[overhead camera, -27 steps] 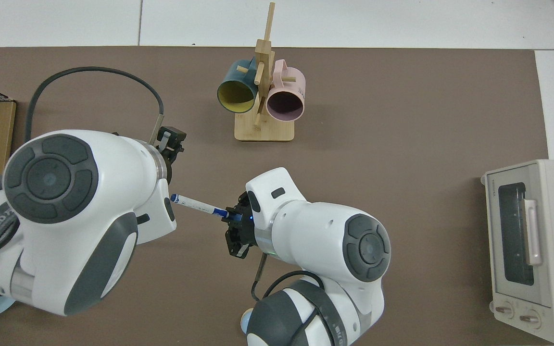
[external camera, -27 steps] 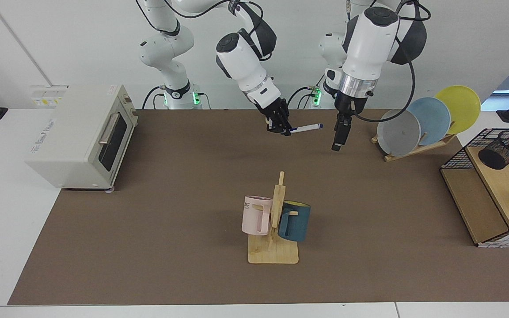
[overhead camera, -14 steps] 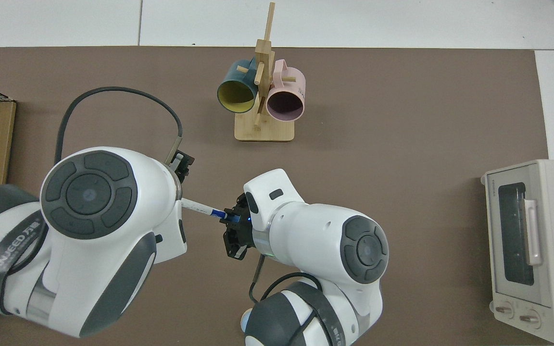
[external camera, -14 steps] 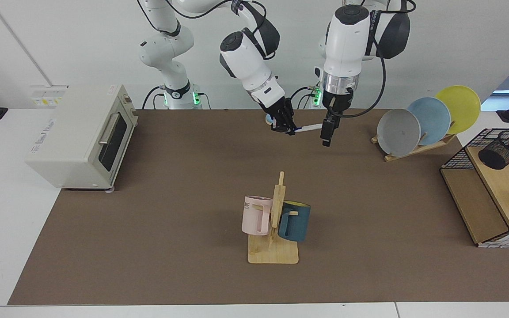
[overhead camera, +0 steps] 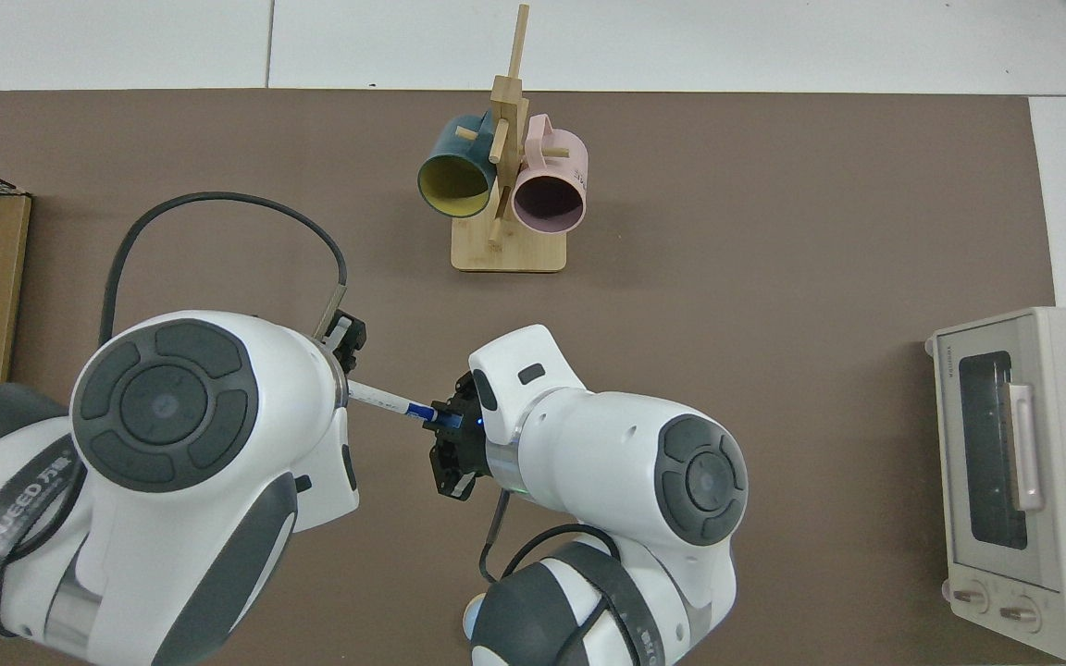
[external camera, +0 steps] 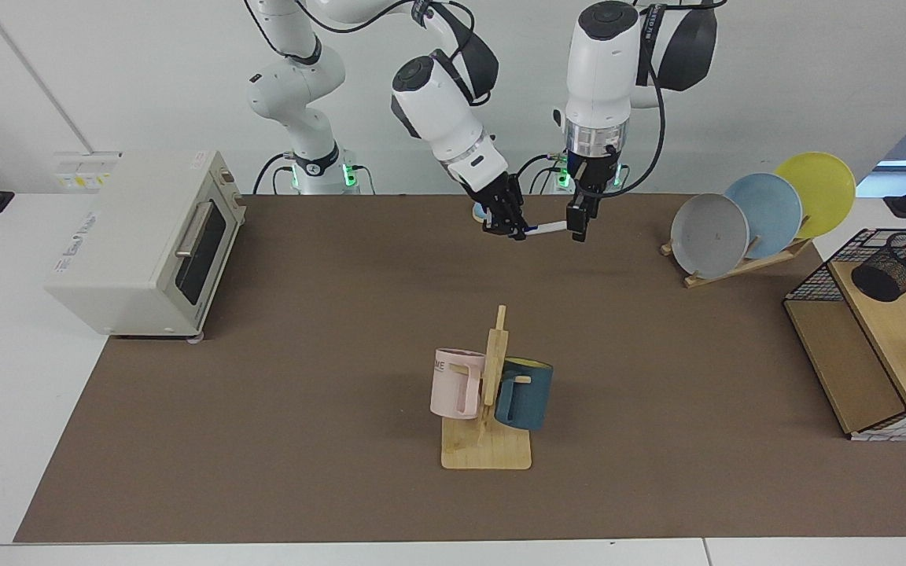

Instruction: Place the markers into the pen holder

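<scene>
The marker (external camera: 549, 228) hangs roughly level above the back middle of the table. My right gripper (external camera: 510, 233) is shut on its blue-banded end. The white barrel points toward my left gripper (external camera: 577, 226), which hangs straight down at the marker's other end and covers its tip. From above, the marker (overhead camera: 385, 399) runs from the right gripper (overhead camera: 436, 421) to under the left arm's wrist, which hides the left hand. The pen holder (external camera: 896, 266), a black mesh cup, leans tilted on the wooden shelf at the far right.
A wooden mug rack (external camera: 488, 440) with a pink and a blue mug stands mid-table. A toaster oven (external camera: 146, 244) sits on the left. A plate rack (external camera: 740, 263) holds three plates right of the arms. The wire-grid shelf basket (external camera: 815, 275) surrounds the pen holder.
The left gripper has swung from well to the side of the marker over to its free end. The right gripper has held the marker still.
</scene>
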